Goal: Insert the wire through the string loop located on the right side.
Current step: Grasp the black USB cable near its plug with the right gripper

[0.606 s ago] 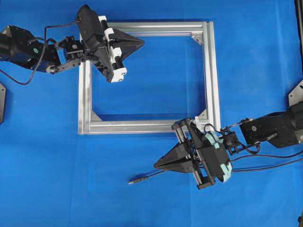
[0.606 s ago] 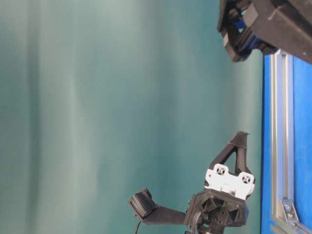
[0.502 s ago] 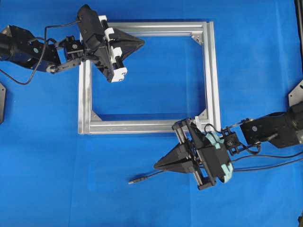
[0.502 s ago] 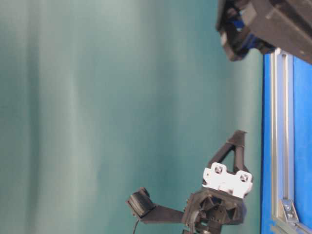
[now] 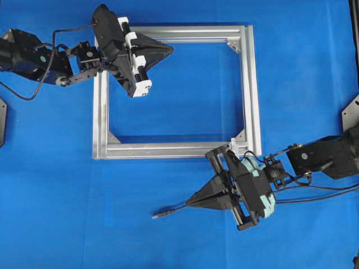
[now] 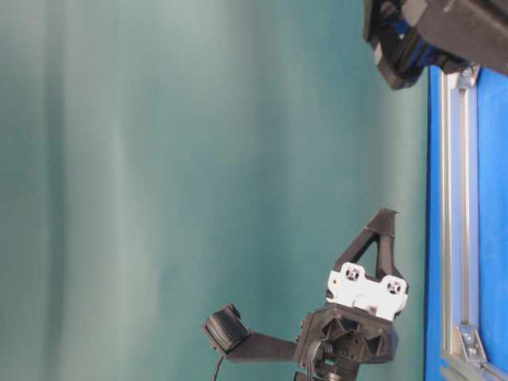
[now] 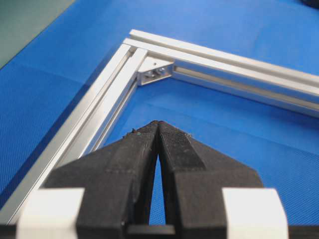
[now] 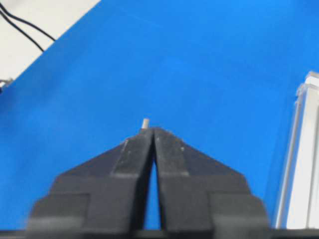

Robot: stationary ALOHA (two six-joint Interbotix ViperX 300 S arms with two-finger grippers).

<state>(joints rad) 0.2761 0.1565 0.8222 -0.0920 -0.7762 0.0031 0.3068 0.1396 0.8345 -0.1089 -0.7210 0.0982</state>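
Wire on the table beneath my shut, empty right gripper, lower centre, for threading; left gripper pressed together, empty, parked upper left.

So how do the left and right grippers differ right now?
The left gripper hangs over the frame's top bar, while the right gripper sits off the frame, below its bottom bar. The left holds nothing; the right is shut and empty above the wire, whose plug tip lies just beyond it. The left points right in the overhead view, the right points left. Both have their fingers together.
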